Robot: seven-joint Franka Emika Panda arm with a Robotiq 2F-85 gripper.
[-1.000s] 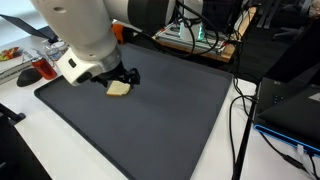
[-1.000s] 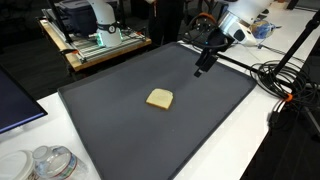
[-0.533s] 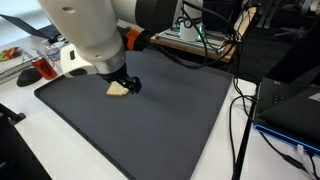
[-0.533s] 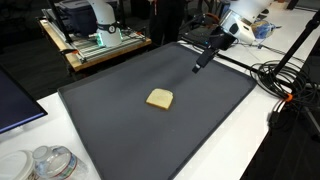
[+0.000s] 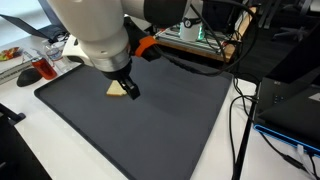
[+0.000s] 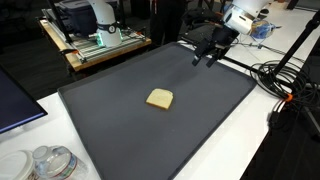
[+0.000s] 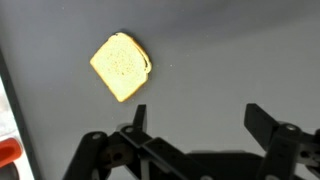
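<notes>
A pale yellow slice of bread [image 6: 159, 98] lies flat on the dark grey mat [image 6: 140, 130], near its middle. My gripper [image 6: 203, 59] hangs in the air over the mat, a short way from the bread. In the wrist view the bread [image 7: 121, 66] shows at upper left, and my gripper [image 7: 197, 118] stands open below it with nothing between the fingers [image 7: 139, 116]. In an exterior view the arm covers part of the bread [image 5: 116, 91], and the gripper [image 5: 129, 90] is right in front of it.
A white table [image 6: 265, 140] carries the mat. Black cables [image 6: 270, 80] trail beside the mat. A cart with electronics [image 6: 95, 40] stands beyond the mat. Clear plastic containers [image 6: 45, 163] sit near one corner, a laptop [image 5: 290, 105] at another side.
The arm has turned the gripper while keeping it in about the same place. The bread has not moved. The jaws stay open.
</notes>
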